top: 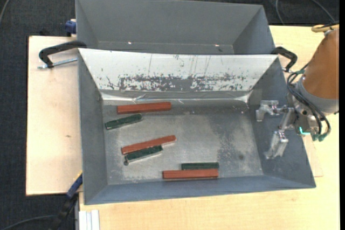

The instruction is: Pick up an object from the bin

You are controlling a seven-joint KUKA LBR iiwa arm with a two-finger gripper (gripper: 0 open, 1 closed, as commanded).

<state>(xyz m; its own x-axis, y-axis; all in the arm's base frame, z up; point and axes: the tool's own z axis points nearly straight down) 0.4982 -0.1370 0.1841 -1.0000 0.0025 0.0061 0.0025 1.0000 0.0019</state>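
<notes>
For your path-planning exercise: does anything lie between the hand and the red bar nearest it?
Nothing visible: bare bin floor separates the hand, by the right wall, from the red bar at the front.

orange-covered arm (325, 74) cut off at the right edge, lower green stick (200, 166) perhaps partly behind the red stick (190, 174)

Three red bars (144, 107), three green bars (123, 122), flat

I have the gripper (273, 127) over the right wall of the bin (294, 167), with every bar on the floor to its left. Closest to it lies the front pair (190, 174), one bar against the other. Further left sits the middle pair (148, 145), also touching. Farthest off, by the back wall, lie the last two (144, 108), just beside each other.
</notes>
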